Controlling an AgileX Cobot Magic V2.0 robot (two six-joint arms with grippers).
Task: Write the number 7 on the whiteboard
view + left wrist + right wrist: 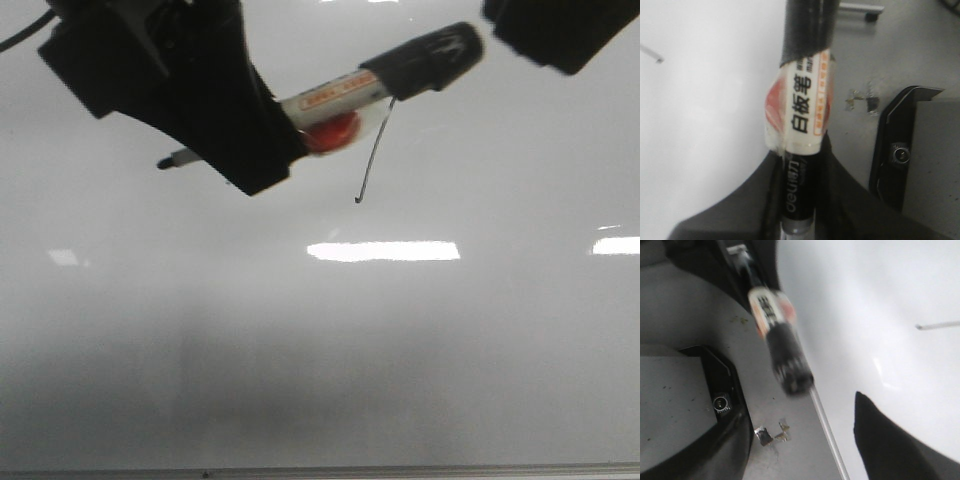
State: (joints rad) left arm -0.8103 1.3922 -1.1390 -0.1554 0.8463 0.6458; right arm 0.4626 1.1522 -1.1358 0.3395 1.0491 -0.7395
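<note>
Whiteboard (420,340), front view: fills the scene; the number 7 (373,155) shows as a thin slanted stroke just under the marker's black cap.
Left gripper (225,130), front view: I clamp the marker (340,95), tip pointing left.
Left wrist view: my fingers (840,200) close around the marker barrel (802,120).
Right wrist view: my right gripper's (890,440) state I cannot tell; marker blurred beside the board edge.

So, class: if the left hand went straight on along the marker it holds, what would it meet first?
Probably the whiteboard: the left hand grips the marker, whose tip appears near the surface, though depth is unclear.
</note>
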